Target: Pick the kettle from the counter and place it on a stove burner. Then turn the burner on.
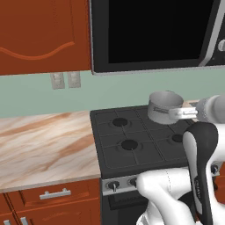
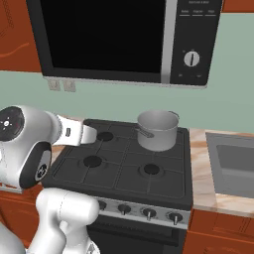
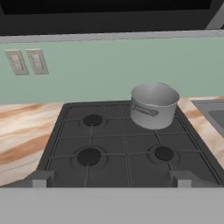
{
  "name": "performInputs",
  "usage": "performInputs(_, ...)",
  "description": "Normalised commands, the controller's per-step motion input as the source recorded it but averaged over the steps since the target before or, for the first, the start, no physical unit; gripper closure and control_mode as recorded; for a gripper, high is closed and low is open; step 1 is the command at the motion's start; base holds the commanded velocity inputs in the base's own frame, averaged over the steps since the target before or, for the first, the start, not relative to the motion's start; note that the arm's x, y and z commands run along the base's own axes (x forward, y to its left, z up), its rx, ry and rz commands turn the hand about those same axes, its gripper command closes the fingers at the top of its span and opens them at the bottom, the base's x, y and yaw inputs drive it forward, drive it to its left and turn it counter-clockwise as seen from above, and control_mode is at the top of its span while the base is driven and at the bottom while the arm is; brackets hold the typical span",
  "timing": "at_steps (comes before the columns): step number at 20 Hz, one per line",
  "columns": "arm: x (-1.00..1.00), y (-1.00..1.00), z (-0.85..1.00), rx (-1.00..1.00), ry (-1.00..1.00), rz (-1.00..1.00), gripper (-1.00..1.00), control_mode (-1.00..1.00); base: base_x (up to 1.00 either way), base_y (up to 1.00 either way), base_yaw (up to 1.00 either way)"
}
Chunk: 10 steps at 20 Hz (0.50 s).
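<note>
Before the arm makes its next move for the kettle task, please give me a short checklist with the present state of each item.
1. Gripper open and empty: ok; its two tips stand wide apart with nothing between them.
2. Kettle located: not ok; I find no kettle on the counter or the stove.
3. Free burner for the kettle: ok; the front left burner is bare.
4. Rear right burner free: not ok; the grey pot stands on it.
5. Knobs reachable on the stove front: cannot tell which knob serves which burner.
</note>
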Motion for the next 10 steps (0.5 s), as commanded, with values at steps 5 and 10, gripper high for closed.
performInputs(5, -0.08, -0.02, -0.06, -0.01, 0.03, 0.0, -1.0, 1.0, -0.21, -0.23, 0.0)
performInputs(10, 0.0, 0.0, 0.0, 0.0, 0.0, 0.0, -1.0, 1.0, 0.0, -0.54, 0.0)
